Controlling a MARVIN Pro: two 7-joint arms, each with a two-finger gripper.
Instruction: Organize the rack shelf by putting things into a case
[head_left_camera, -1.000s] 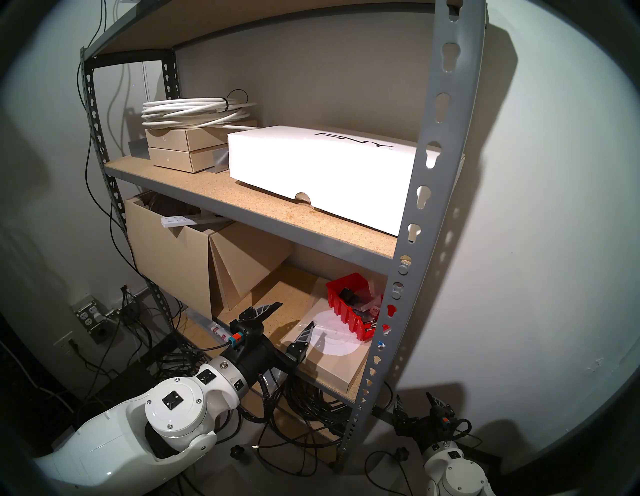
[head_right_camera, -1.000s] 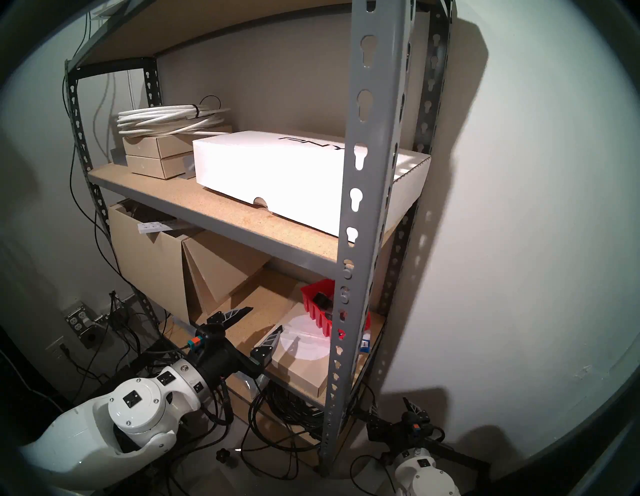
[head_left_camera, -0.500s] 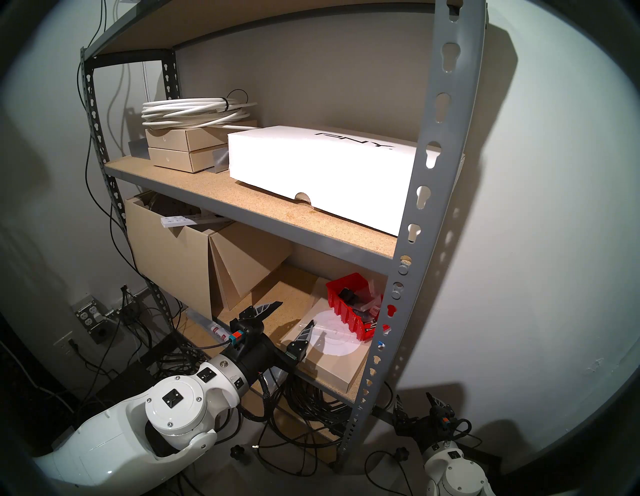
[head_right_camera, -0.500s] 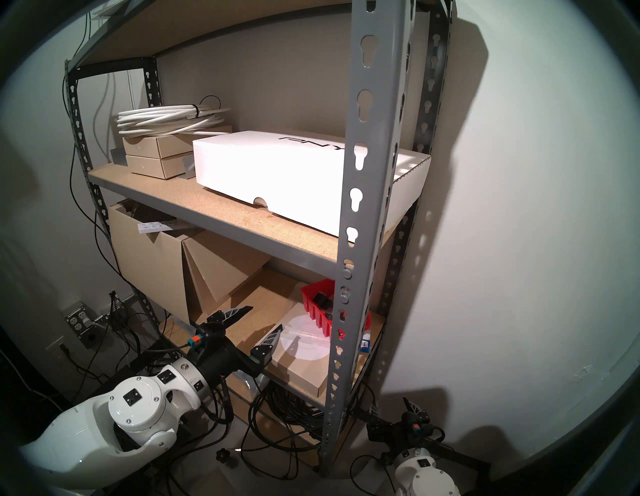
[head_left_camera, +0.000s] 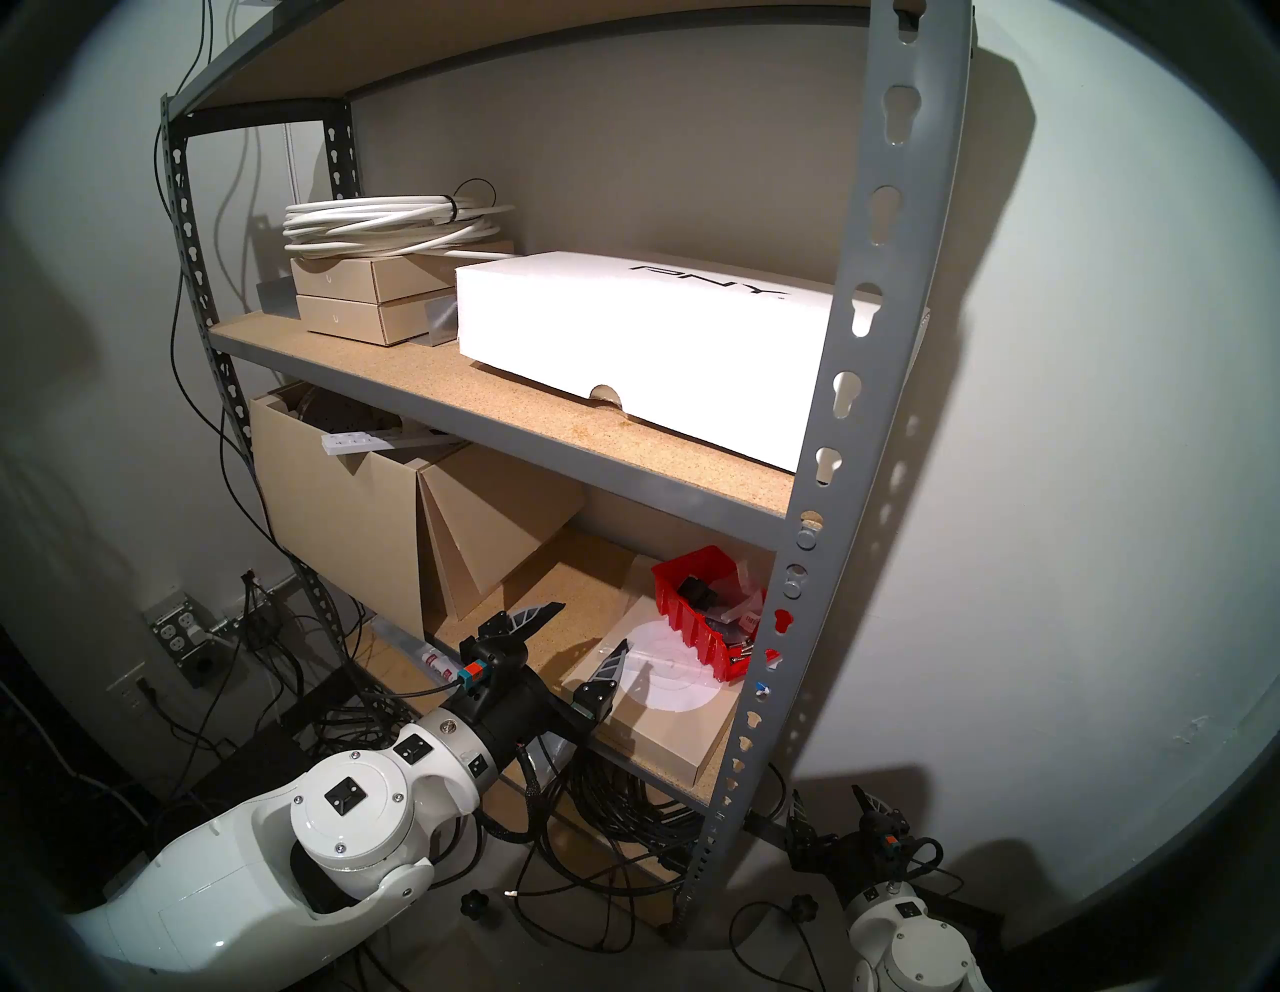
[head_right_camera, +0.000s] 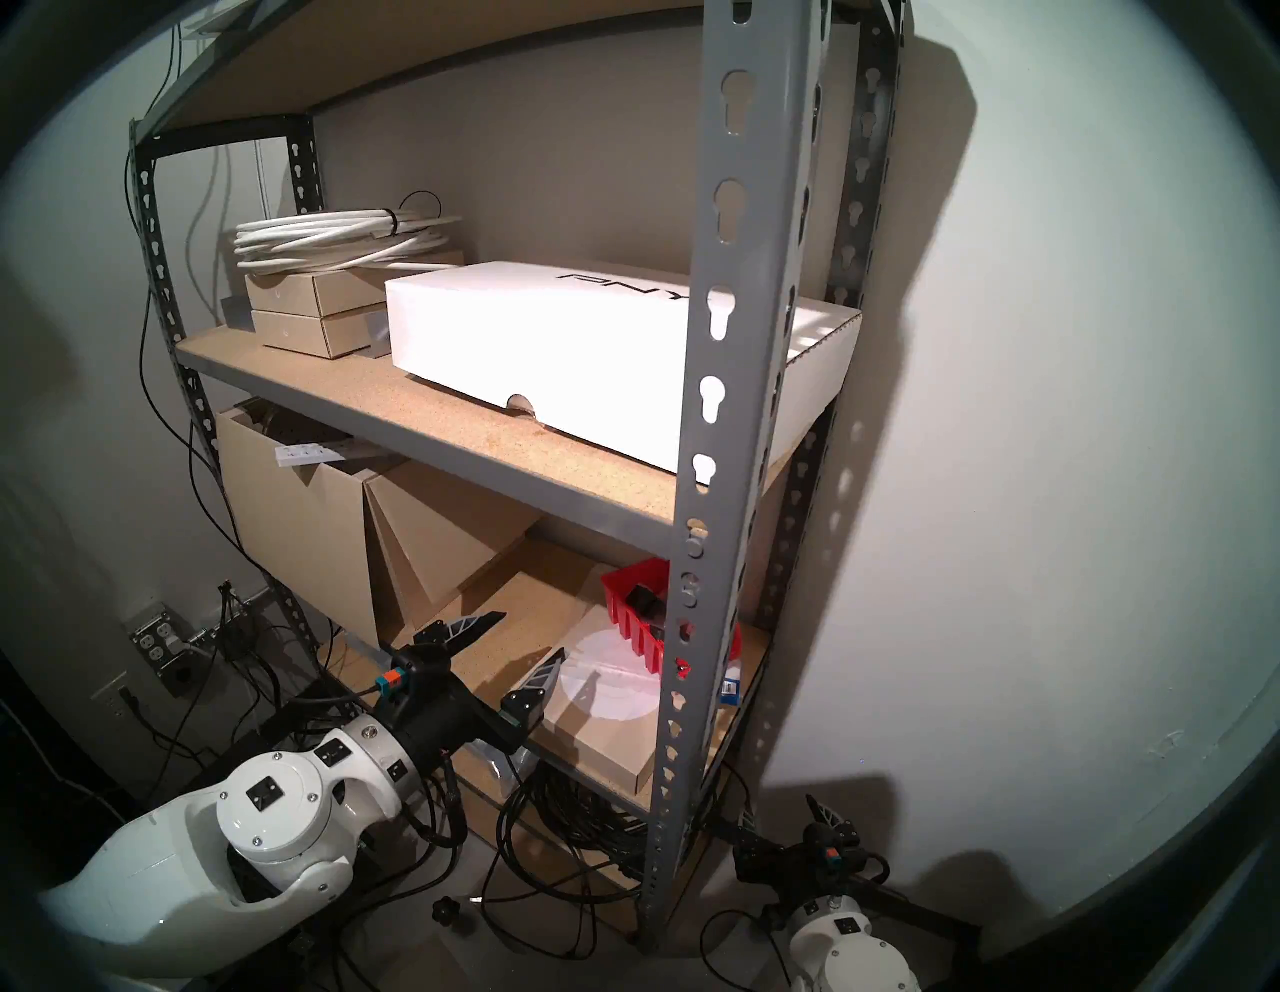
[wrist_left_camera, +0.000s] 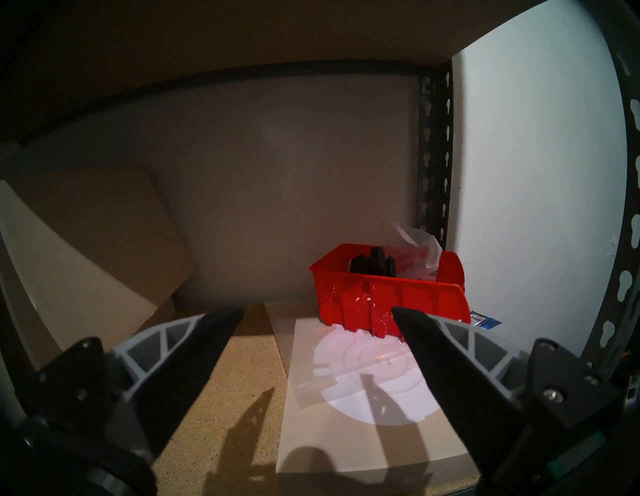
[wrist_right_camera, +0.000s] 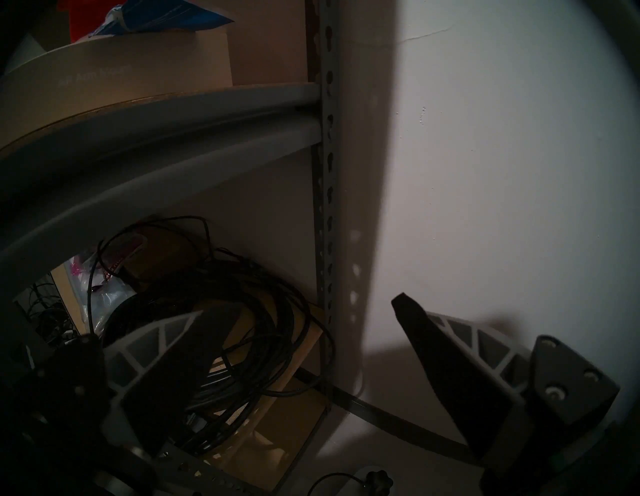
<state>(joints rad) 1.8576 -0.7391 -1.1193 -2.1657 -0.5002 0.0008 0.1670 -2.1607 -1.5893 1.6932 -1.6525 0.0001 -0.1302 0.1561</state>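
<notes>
The red bin (head_left_camera: 699, 627) stands at the right end of the lower board (head_left_camera: 554, 596) of the grey rack shelf (head_left_camera: 852, 388), on a flat tan box (head_left_camera: 665, 713). A black ridged block (wrist_left_camera: 372, 263) and a clear bag with a white label (wrist_left_camera: 420, 247) lie inside the bin (wrist_left_camera: 391, 298). My left gripper (head_left_camera: 592, 627) is open and empty, a short way in front and to the left of the bin, over the board's front edge; it also shows in the left wrist view (wrist_left_camera: 318, 310). My right gripper (head_left_camera: 825, 792) is open and empty, low beside the rack's right upright (wrist_right_camera: 327, 207).
Tan cardboard boxes (head_left_camera: 346, 512) fill the left of the lower shelf. A white PNY box (head_left_camera: 637, 346), small tan boxes and a white cable coil (head_left_camera: 388, 222) sit above. Black cables (wrist_right_camera: 225, 311) lie under the lower board. A blue packet (wrist_left_camera: 485, 318) lies right of the bin.
</notes>
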